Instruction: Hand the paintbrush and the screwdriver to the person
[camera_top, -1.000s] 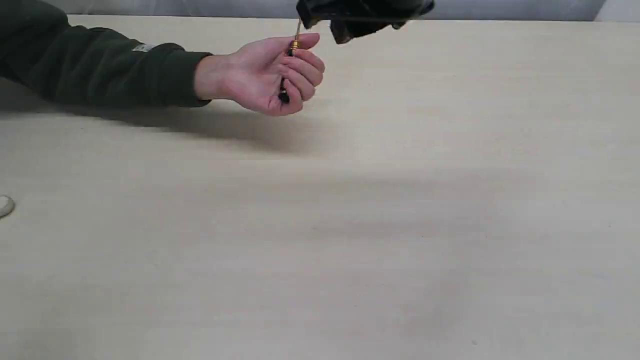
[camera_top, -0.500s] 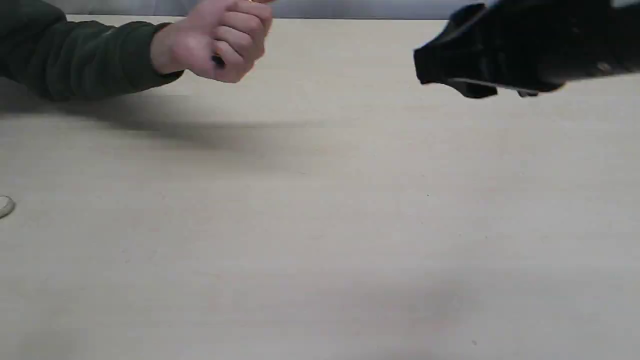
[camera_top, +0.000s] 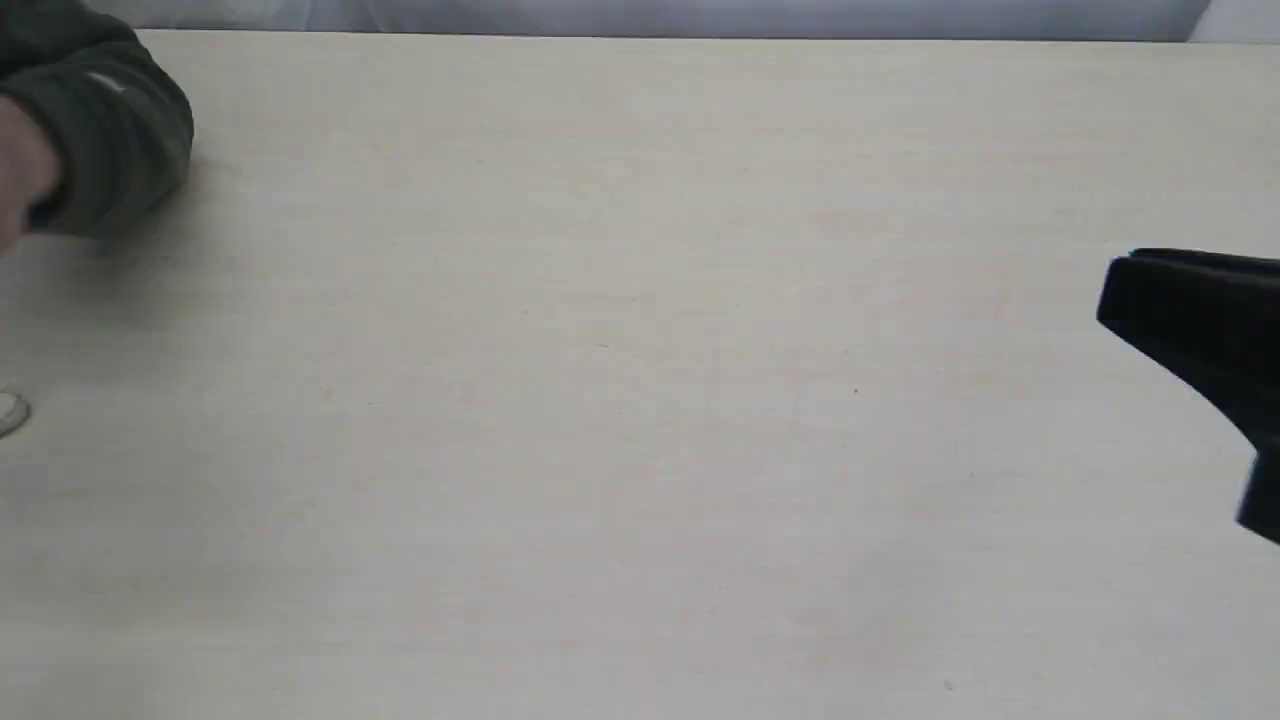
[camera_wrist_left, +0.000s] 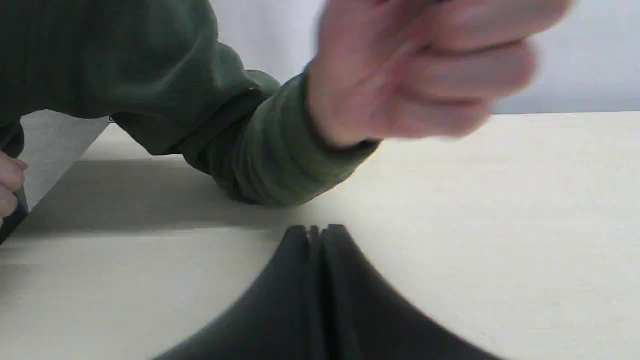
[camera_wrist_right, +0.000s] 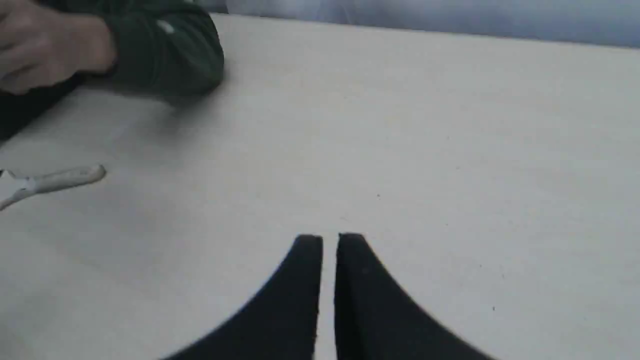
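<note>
Evidently right end effector (camera_wrist_right: 329, 239): closed, held nothing.
Left end effector (camera_wrist_left: 316, 230): closed, empty.
Paintbrush (camera_wrist_right: 55, 180): lay near person (camera_wrist_right: 45, 50); if unhanded, open before grasping handle.

No text, brand or number could be read anywhere in these views. The one marking in sight was a small white label (camera_top: 105, 83) on the dark green sleeve (camera_top: 130, 150) of the person (camera_wrist_right: 50, 45), and it was too blurred and small in both the exterior and right wrist views to give any letters. The pale handle of the paintbrush (camera_wrist_right: 60, 179), lying on the table (camera_wrist_right: 400, 125), showed no legible marks either.
</note>
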